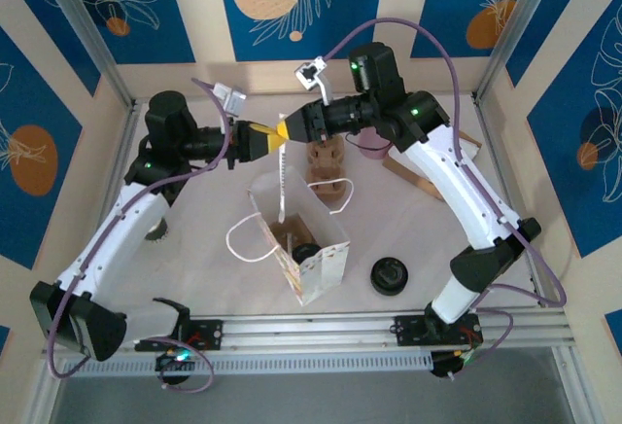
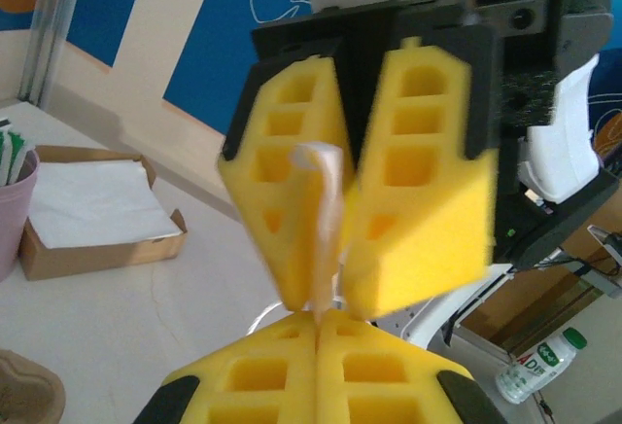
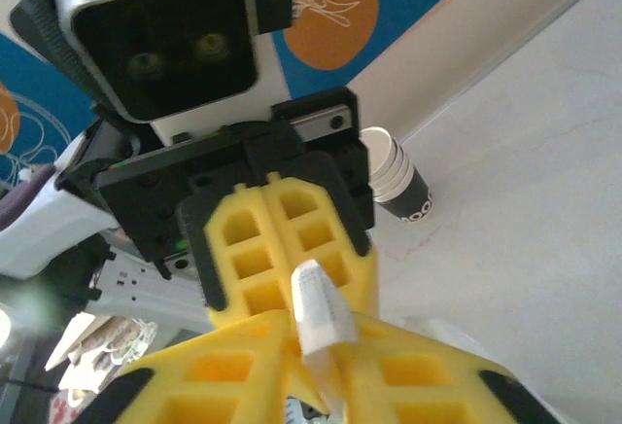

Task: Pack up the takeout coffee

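The left gripper (image 1: 270, 136) and the right gripper (image 1: 290, 129) meet tip to tip high above the middle of the table (image 1: 437, 249), their yellow foam fingers (image 2: 428, 220) facing one another. The left one is closed tight on the flat white paper handle strap (image 2: 326, 210), and the right one is still closing on the same strap, with a small gap between its fingers. The strap hangs straight down from them to the white paper carrier bag (image 1: 316, 264), which stands upright on the table with its mouth open. The bag's other handle loop (image 1: 238, 239) droops over its left side onto the table.

Inside the open bag, low down, a round black lid shows. This looks to be the takeout coffee (image 1: 304, 252), though the cup's body is hidden by the bag walls.

Just right of the bag a black round object (image 1: 389, 275) lies on the table. Beyond the bag stand a brown cup holder (image 1: 324, 159), a pink cup (image 2: 12, 215) and a shallow cardboard box of white napkins (image 2: 97, 210). A stack of white paper cups with a dark band (image 3: 398, 179) stands on the table near the left arm.
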Robot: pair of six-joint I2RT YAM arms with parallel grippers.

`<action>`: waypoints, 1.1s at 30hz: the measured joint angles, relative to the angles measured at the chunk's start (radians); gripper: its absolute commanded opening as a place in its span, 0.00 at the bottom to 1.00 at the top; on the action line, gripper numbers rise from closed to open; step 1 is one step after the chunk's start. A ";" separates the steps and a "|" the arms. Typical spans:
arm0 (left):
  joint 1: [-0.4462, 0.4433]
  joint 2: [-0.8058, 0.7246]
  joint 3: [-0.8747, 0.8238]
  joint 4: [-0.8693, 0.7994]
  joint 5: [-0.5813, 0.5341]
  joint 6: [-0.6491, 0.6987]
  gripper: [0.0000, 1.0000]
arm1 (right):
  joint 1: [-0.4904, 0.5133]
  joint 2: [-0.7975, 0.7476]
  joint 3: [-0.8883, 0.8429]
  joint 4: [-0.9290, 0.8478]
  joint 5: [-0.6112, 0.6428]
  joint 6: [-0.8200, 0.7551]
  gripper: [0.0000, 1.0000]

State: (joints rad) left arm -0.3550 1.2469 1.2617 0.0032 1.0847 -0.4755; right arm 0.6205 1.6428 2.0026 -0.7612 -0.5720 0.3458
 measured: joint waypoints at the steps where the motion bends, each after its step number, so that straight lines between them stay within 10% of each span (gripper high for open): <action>1: -0.001 0.003 0.008 -0.003 0.000 0.000 0.04 | -0.004 0.001 0.000 0.003 0.000 0.002 0.07; 10: -0.002 0.015 0.095 -0.063 -0.075 0.041 0.99 | -0.038 -0.013 0.010 0.024 0.106 0.019 0.00; 24: 0.071 -0.130 0.149 -0.293 -0.532 0.130 1.00 | -0.283 -0.414 -0.284 0.294 0.779 0.081 0.00; 33: 0.078 -0.163 0.040 -0.339 -0.740 0.145 1.00 | -0.349 -0.277 -0.307 0.457 1.154 -0.017 0.00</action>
State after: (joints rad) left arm -0.2768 1.0836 1.3022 -0.3355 0.3447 -0.3302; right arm 0.2710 1.3659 1.6958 -0.3042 0.5823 0.3286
